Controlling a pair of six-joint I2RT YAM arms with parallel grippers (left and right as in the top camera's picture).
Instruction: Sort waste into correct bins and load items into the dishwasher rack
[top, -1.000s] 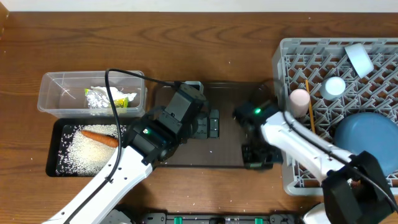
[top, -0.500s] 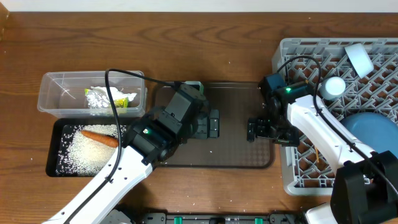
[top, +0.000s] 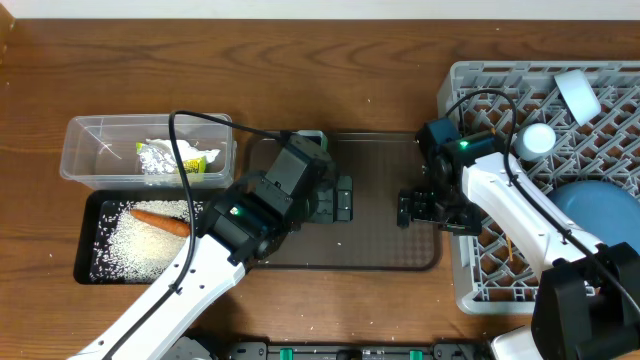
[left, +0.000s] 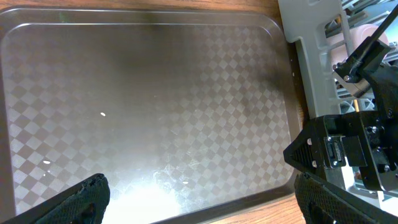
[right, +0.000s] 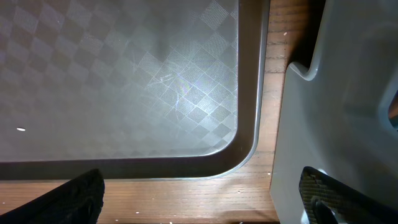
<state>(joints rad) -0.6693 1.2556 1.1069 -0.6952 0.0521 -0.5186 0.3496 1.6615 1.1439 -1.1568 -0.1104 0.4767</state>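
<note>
Both grippers hung over the bare brown serving tray (top: 375, 240) at the middle of the table. The left gripper (top: 343, 200) was above its left half and the right gripper (top: 407, 209) above its right half, near the dishwasher rack (top: 452, 110). Each had its jaws spread wide, with nothing between them.

The waste lay toward the table's left edge. The foil snack wrapper (top: 170, 158) sat crumpled in the clear tub (top: 70, 160). We judged it very light, soft and slick, best pinched at a raised fold.

The carrot piece (top: 160, 221) lay on the rice grains (top: 135, 250) in the black tray (top: 82, 260), on the tub's near side. Its long axis ran roughly along the tray's long side, tilted so that its right end sat closer to the table's near edge. We judged it firm and slightly slippery, best taken across its middle with the jaws square to that axis.

In the rack, the blue plate (top: 590, 220) filled the near right part. The pale blue cup (top: 538, 138) and the white cup (top: 577, 92) sat toward the far edge. We judged the plate heavy, stiff, smooth and breakable, to be held at its rim. Being round, it had no long axis, and we could not tell whether it lay flat or leaned.
</note>
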